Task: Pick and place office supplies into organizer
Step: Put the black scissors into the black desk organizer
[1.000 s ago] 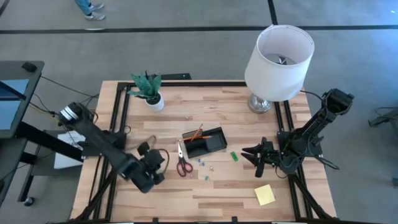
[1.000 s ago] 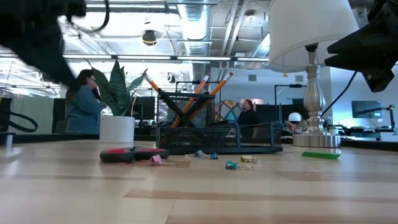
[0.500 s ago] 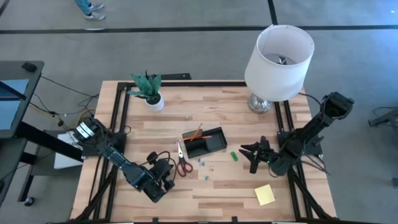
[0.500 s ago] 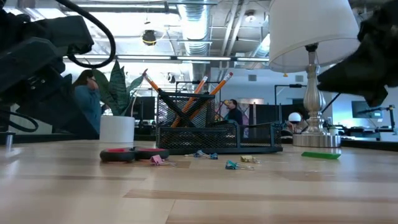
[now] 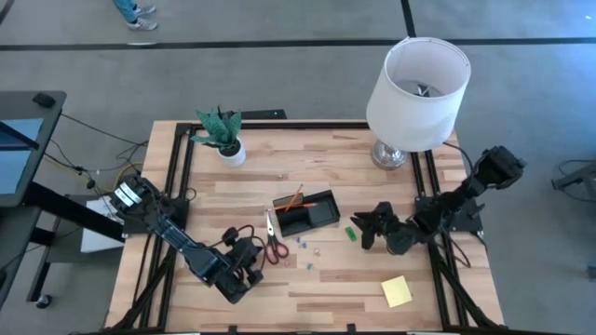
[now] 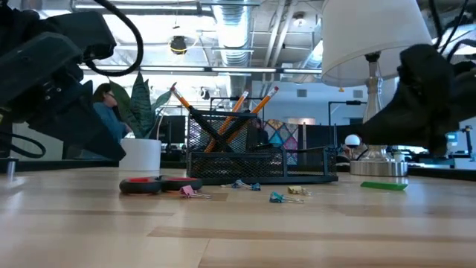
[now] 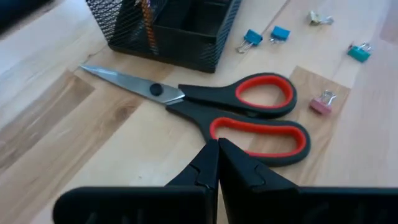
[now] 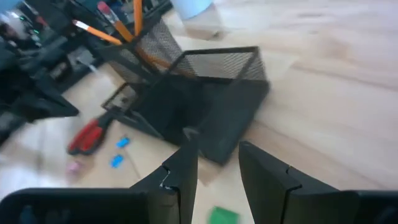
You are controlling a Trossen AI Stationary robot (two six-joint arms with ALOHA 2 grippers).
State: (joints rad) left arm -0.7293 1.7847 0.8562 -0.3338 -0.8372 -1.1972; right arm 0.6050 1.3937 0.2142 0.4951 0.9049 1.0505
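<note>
Scissors (image 7: 236, 118) just ahead of closed left end effector (image 7: 217, 155)

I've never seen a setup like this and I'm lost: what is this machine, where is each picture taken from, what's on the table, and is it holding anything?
It is a robot with two dark arms at a wooden table. One picture looks down from above, one looks level across the tabletop, and two come from cameras on the wrists. The left end effector, fingers shut and empty, points at the red-handled scissors. The right end effector, fingers apart and empty, faces the black mesh organizer, which holds orange pencils. Also on the table: small clips, a green block, a yellow sticky-note pad, a potted plant and a lamp.
</note>
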